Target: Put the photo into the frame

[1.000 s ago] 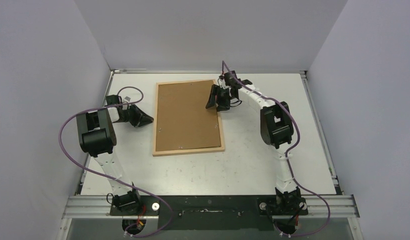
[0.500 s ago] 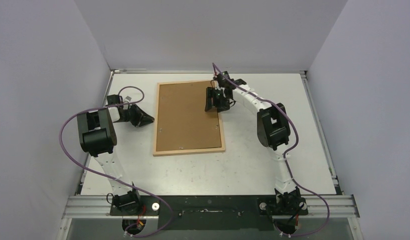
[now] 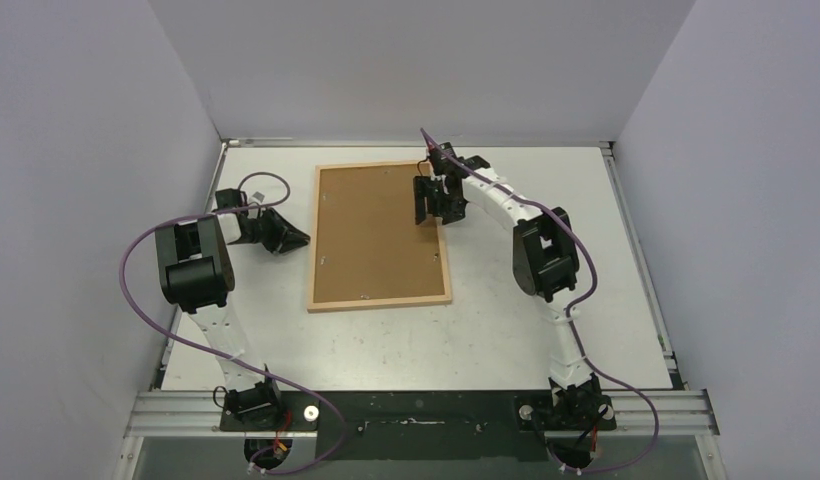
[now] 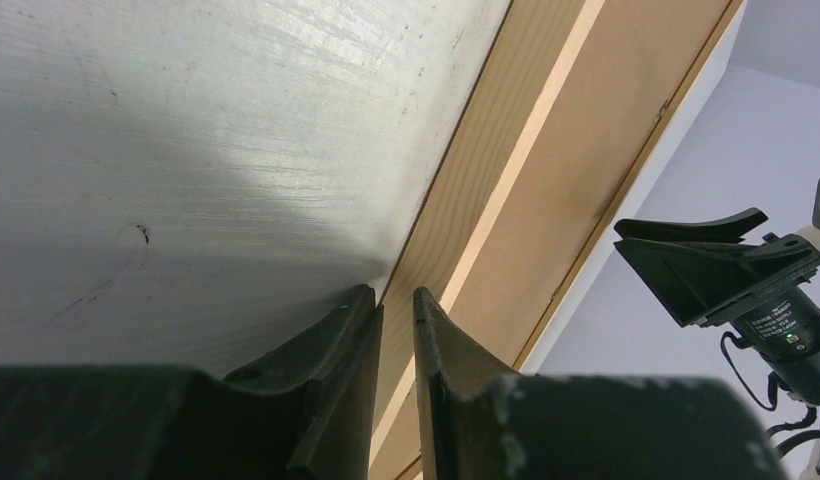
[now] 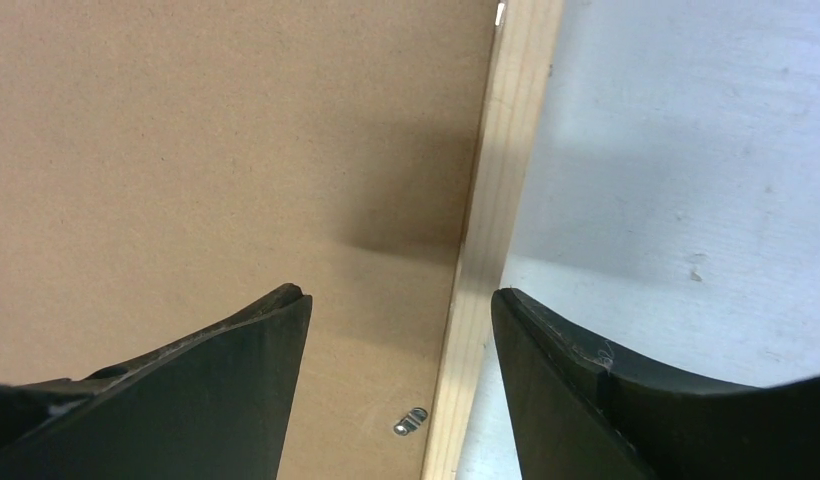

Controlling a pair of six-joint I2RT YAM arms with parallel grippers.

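The light-wood frame (image 3: 381, 301) lies flat mid-table with a plain brown backing board (image 3: 376, 235) filling it. The photo is out of view. My right gripper (image 3: 424, 203) hovers over the frame's right rail (image 5: 496, 200) near the far corner. It is open, one finger above the board (image 5: 236, 150) and the other above the table, with nothing held. My left gripper (image 3: 302, 238) rests low on the table just left of the frame's left rail (image 4: 506, 170). Its fingers (image 4: 336, 350) stand a narrow gap apart with nothing between them.
A small metal tab (image 5: 411, 421) sits on the board beside the right rail. White walls enclose the table on three sides. The right gripper (image 4: 726, 270) shows across the frame in the left wrist view. Purple cables loop off both arms.
My right gripper has barely shifted at the right rail and its jaws have spread wider. The left arm has stayed put.
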